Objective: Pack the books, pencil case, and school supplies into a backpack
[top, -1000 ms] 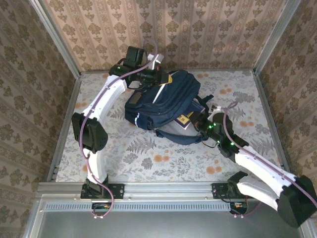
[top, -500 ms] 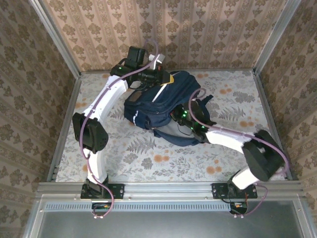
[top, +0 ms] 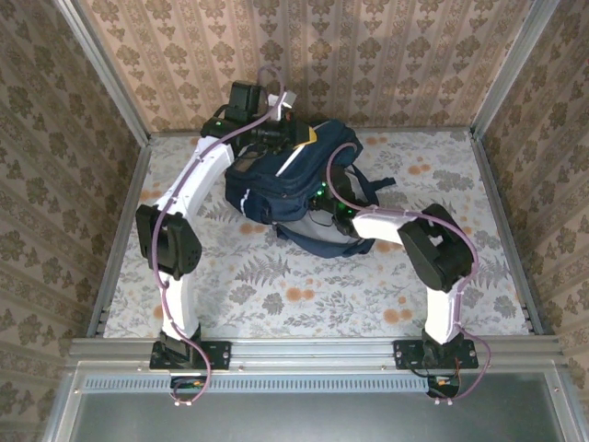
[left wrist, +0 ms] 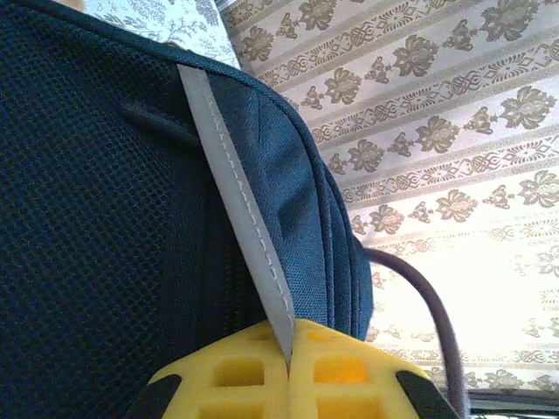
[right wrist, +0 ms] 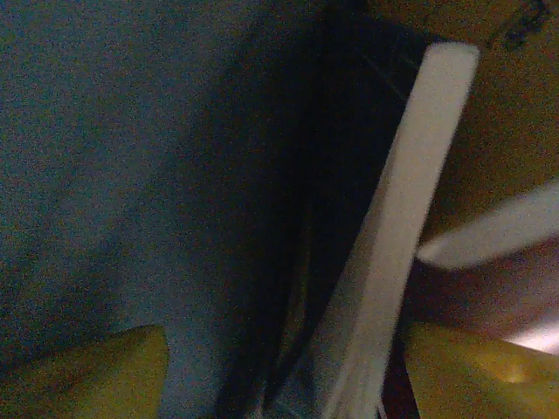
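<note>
The dark navy backpack [top: 285, 184] lies at the back middle of the table, its mouth facing the near right. At its far top end my left gripper [top: 308, 138] is shut on its grey-white stripe [left wrist: 249, 236], which runs between the closed yellow fingers [left wrist: 236, 375]. My right arm's wrist [top: 333, 208] reaches into the mouth. Inside it is dark, and my right gripper [right wrist: 288, 384] is open with its yellow fingertips [right wrist: 87, 375] far apart. One of the books stands on edge between them, its white page edge [right wrist: 397, 253] nearer the right finger. The school supplies are out of view.
A floral cloth covers the table [top: 276, 285], with free room in front of the backpack and on both sides. Wallpapered walls and metal posts [top: 110, 87] close in the back and sides. A loose dark strap [top: 379, 182] trails off to the backpack's right.
My right arm swung left from beside the backpack into its mouth, taking the book inside, and its fingers have parted. The left gripper kept its hold and pulled the backpack's top slightly back.
</note>
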{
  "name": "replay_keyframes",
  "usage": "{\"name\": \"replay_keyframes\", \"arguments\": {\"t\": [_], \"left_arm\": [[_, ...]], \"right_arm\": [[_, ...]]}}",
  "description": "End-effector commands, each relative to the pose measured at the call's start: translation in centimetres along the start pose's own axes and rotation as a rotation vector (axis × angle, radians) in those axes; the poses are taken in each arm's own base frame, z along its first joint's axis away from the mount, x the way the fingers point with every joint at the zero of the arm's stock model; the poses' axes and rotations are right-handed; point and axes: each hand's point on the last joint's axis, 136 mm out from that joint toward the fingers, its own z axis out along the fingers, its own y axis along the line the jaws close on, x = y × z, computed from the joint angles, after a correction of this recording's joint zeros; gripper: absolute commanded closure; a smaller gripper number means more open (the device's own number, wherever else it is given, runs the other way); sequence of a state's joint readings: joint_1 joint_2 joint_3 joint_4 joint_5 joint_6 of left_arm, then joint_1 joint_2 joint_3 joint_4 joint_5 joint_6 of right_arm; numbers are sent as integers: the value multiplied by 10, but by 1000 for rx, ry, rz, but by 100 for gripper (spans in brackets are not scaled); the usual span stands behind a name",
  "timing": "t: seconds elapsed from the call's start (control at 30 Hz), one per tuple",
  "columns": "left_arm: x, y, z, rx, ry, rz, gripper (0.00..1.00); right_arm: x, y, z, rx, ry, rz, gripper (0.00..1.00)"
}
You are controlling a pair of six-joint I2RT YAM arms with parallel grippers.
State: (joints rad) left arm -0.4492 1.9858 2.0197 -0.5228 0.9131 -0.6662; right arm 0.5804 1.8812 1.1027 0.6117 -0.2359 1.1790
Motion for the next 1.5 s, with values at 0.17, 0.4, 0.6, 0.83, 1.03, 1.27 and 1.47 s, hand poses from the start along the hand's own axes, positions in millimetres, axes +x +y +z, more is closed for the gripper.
{"name": "replay_keyframes", "arguments": {"t": [0.17,0.4,0.6,0.83,1.03,1.27,1.47], "left_arm": [[-4,-71,-23,152,-42,178,100],[2,-53,-20,94,-78,137,100],[22,-57,-10,57,-89,142,100],[25,-70,-22,77,-195,142,100],[10,-79,-53,153,-318,87,100],[12,-44,-94,-108,-513,46,100],[16,-21,-90,-278,-548,-66,100]], "right_arm": [[3,14,-103,135,-44,-289,13],[0,-6,-177,205,-126,-352,14],[17,-17,-209,218,-85,-456,16],[24,-36,-219,276,-39,-476,46],[19,-45,-218,273,-41,-389,75],[7,-30,-225,271,-87,-410,83],[19,-24,-225,252,-28,-549,75]]}}
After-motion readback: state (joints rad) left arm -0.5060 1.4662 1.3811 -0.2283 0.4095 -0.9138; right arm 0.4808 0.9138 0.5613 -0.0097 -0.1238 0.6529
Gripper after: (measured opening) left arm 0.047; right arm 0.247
